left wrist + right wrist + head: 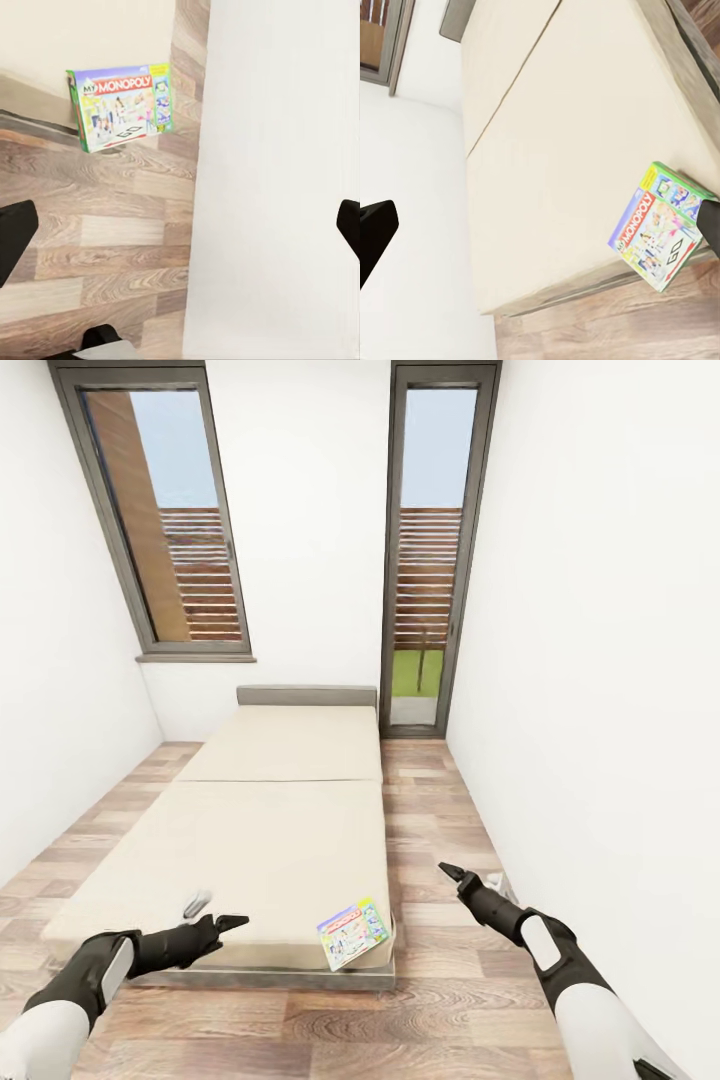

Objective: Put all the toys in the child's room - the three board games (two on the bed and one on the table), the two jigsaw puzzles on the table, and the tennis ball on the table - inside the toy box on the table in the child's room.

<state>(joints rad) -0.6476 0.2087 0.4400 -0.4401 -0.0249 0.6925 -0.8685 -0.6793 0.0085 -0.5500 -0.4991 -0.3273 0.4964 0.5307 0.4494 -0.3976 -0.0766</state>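
Two tall windows (160,510) stood in the white far wall (310,530), above a wood-plank floor (440,810); outside showed slatted fencing (428,575).

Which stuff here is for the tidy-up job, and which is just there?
For the job:
- colourful rectangular Monopoly board game box, at the mattress's near corner
- large low cream bed

Just there:
- two tall grey-framed windows
- wood-plank floor
- white walls
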